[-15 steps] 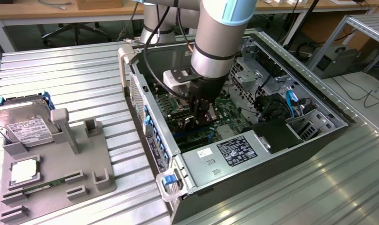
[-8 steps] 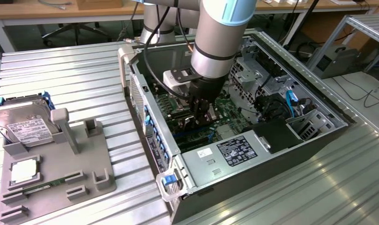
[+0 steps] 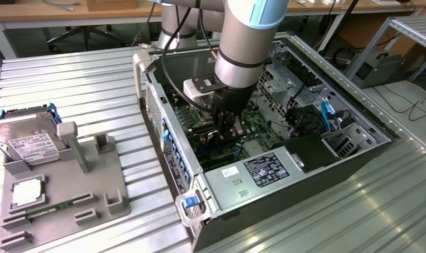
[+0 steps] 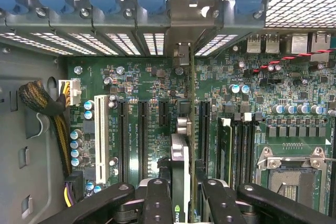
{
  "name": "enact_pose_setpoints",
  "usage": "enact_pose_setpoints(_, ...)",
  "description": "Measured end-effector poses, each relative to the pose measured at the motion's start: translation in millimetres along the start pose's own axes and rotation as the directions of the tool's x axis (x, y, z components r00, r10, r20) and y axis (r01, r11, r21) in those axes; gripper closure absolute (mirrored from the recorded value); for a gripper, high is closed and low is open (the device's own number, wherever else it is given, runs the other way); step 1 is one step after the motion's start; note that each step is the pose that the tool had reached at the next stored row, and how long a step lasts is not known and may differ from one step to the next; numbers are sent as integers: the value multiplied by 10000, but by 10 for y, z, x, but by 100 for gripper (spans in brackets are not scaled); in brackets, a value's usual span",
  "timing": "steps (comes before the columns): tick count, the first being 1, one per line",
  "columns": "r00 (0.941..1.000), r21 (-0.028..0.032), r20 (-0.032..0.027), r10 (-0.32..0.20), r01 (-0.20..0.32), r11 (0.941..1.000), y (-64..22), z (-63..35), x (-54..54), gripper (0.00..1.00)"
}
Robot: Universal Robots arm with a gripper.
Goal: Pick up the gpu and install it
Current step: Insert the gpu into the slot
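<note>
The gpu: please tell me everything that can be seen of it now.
The gpu is a thin card, seen edge-on in the wrist view: a dark board edge, a silver metal part and a green logo near the grip. It stands upright over the motherboard, parallel to the long slots, its far end toward the rear slot grille. The gripper is opening around it, one finger on each side. Whether it is seated cannot be told.

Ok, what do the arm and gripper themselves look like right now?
The arm is a silver-grey tube with a light-blue ring and black band. A pale grey wrist housing carries a looping black cable. The gripper is black; its fingers are jointed links with round pivot pins.
</note>
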State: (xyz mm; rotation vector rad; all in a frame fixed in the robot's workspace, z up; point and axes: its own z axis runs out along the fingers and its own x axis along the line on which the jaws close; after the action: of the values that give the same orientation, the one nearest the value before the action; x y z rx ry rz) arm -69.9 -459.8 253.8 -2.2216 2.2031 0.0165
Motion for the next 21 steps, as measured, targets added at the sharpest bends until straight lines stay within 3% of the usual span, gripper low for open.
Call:
enact_pose_setpoints(16, 10000, 0, 1, 0, 0, 10000, 0, 0, 0, 71)
enact_pose_setpoints(17, 10000, 0, 1, 1, -1, 10000, 0, 0, 0, 60)
enact_pose_setpoints(18, 10000, 0, 1, 1, -1, 10000, 0, 0, 0, 60)
enact_pose_setpoints(20, 10000, 0, 1, 0, 0, 10000, 0, 0, 0, 47)
enact_pose_setpoints(21, 10000, 0, 0, 0, 0, 10000, 0, 0, 0, 47)
